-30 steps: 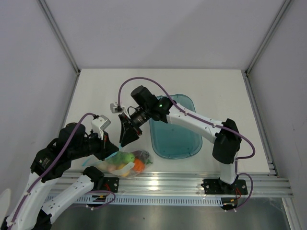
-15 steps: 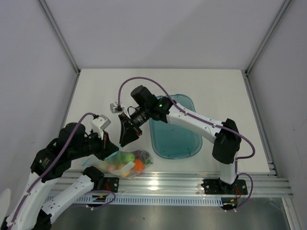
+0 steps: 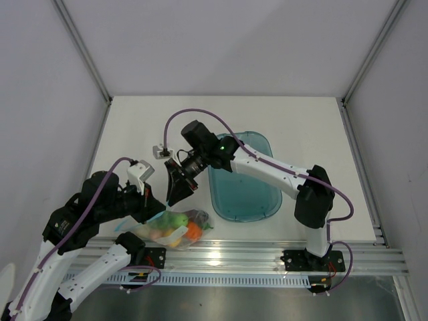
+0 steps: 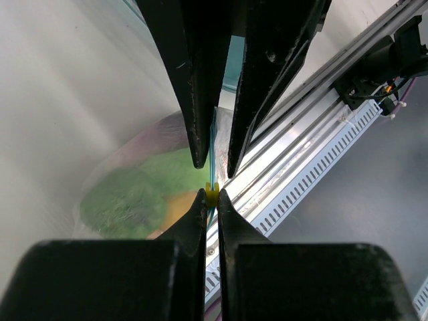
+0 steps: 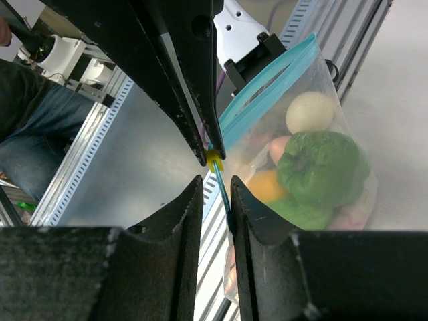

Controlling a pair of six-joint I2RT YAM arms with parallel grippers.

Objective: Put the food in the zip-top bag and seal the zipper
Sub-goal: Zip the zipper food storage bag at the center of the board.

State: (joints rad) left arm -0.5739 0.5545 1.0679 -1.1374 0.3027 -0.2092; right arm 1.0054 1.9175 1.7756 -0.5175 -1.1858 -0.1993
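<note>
- The zip-top bag (image 3: pixel 175 227) lies at the near edge of the table (image 3: pixel 301 127), beside the teal tray (image 3: pixel 244 200). It already holds the food: a green bell pepper (image 5: pixel 321 164), a pale round piece (image 5: pixel 309 112) and an orange one (image 3: pixel 193 231).
- The left gripper (image 4: pixel 210 192) is clenched on a small yellow tab (image 5: pixel 214 159) at the zipper (image 5: pixel 267 80), apparently anchoring that end so the strip is taut.
- The right gripper (image 5: pixel 216 179) straddles the blue strip just beside the tab. Its jaws are slightly apart and not clearly pressing, likely poised to pinch and slide.
- Farther along the mouth, the strip's two tracks look parted, so sealing seems unfinished.
</note>
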